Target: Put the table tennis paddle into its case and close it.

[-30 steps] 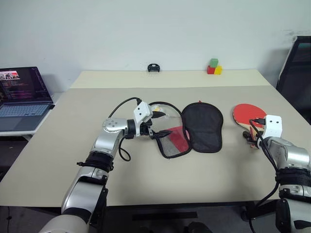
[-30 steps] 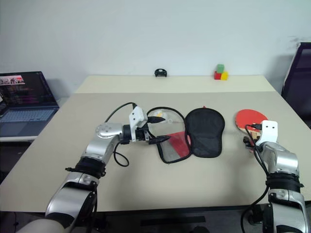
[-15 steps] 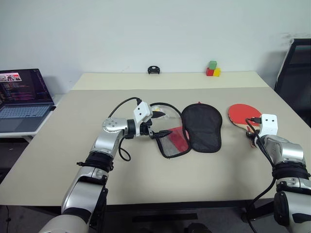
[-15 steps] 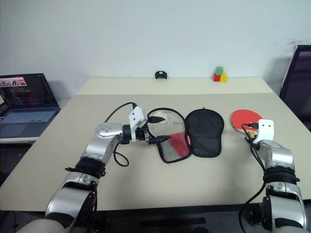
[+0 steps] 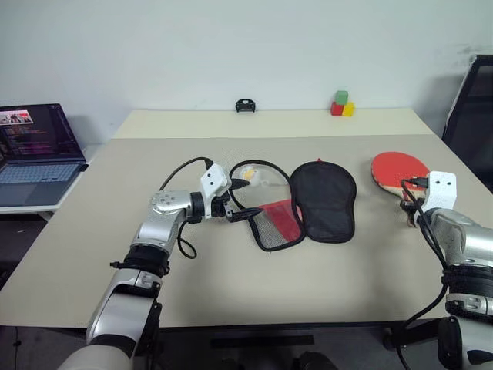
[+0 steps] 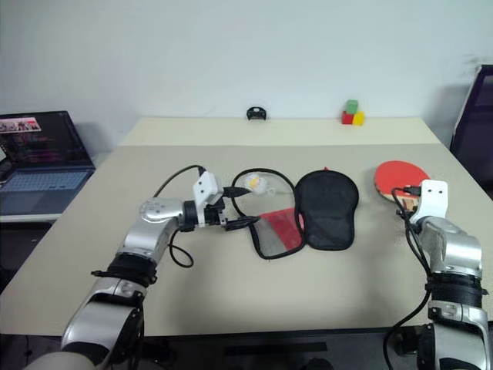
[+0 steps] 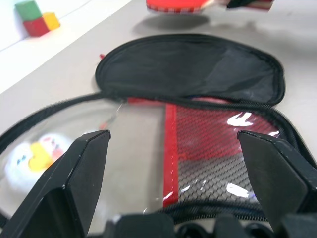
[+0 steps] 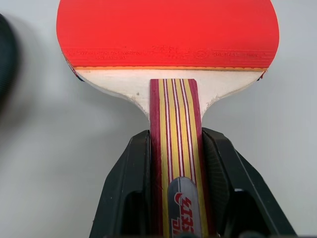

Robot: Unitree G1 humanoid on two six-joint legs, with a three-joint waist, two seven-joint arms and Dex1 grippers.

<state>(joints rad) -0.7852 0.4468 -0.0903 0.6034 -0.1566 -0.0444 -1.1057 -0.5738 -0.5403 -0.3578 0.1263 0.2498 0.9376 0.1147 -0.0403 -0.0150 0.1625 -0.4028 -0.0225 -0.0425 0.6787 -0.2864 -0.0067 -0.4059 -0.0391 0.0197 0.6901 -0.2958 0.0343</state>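
The table tennis paddle (image 8: 168,34) has a red face and a striped wooden handle (image 8: 176,124). My right gripper (image 8: 176,144) is shut on that handle and holds the paddle (image 5: 397,169) a little above the table at the right. The case (image 5: 323,200) lies unzipped and spread flat mid-table, with its black half to the right and its red, mesh-pocketed half (image 5: 275,223) to the left. A white-yellow zipper charm (image 5: 248,179) rests by its far left rim. My left gripper (image 7: 173,141) is open just left of the case, level with the mesh half, and holds nothing.
A laptop (image 5: 35,150) sits on a side table at far left. Coloured blocks (image 5: 340,105) and a small black object (image 5: 245,105) stand at the table's far edge. A black chair (image 5: 471,108) is at the right.
My right gripper has shut on the paddle's handle and raised the paddle off the table. My left gripper has drawn slightly left, away from the case, and stays open.
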